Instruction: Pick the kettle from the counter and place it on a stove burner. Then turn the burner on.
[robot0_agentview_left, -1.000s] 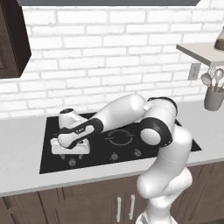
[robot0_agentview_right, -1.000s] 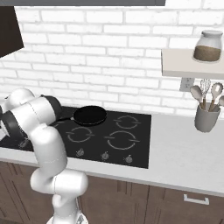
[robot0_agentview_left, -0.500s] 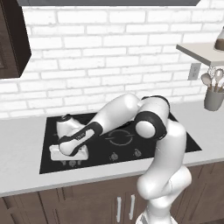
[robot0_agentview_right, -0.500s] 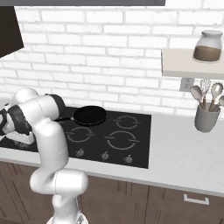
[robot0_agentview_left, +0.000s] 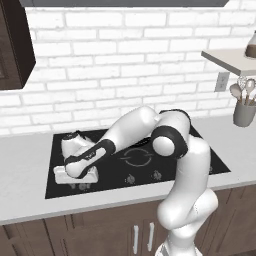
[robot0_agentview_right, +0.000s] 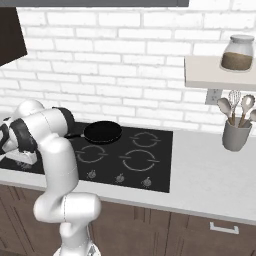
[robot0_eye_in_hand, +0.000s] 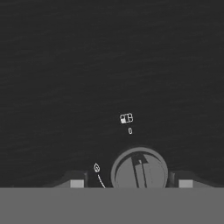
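A white brick wall backs a pale grey, smooth counter holding a glossy black glass cooktop. Nearest, the white arm bends low over the cooktop's front left corner, hiding much of it. In the hand view, the gripper straddles a round grey knob, fingertips apart either side; contact is unclear. The pale domed wrist sits just behind the hand. Farther back rests a black frying pan.

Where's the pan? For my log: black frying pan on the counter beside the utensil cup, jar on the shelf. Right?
No: the right base view shows the black frying pan on the cooktop, not beside the utensil cup; jar on the shelf.
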